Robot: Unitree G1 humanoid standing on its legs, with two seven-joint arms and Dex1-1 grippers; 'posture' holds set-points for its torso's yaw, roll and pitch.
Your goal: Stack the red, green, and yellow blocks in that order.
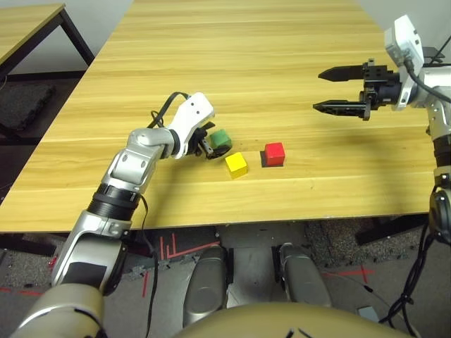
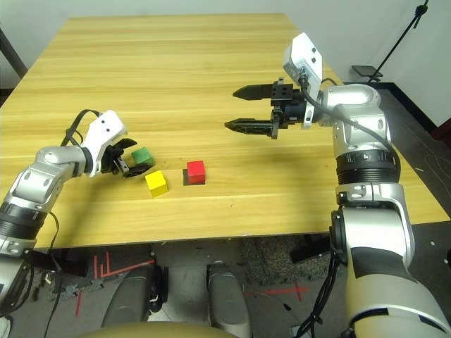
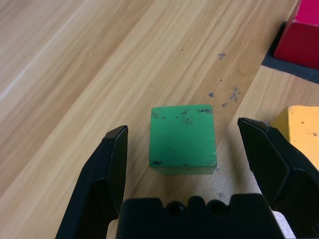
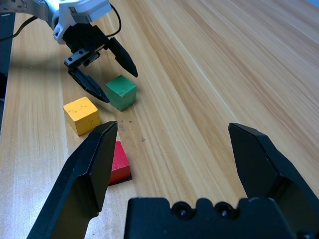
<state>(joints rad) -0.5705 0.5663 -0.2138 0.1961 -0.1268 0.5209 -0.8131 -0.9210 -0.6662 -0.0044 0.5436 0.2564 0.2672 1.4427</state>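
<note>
The green block (image 3: 183, 139) rests on the table between the fingers of my left gripper (image 1: 213, 142). That gripper is open, and a gap shows on each side of the block. Just right of it, nearer the front edge, lies the yellow block (image 1: 236, 164). The red block (image 1: 274, 153) sits further right on a flat black square patch (image 4: 122, 178). My right gripper (image 1: 318, 90) hovers open and empty above the table, to the right of and beyond the red block, with its fingers pointing left.
All three blocks lie on a wooden table (image 1: 246, 56), close to its front edge (image 1: 232, 218). A second wooden table (image 1: 21, 28) stands at the far left, across a gap.
</note>
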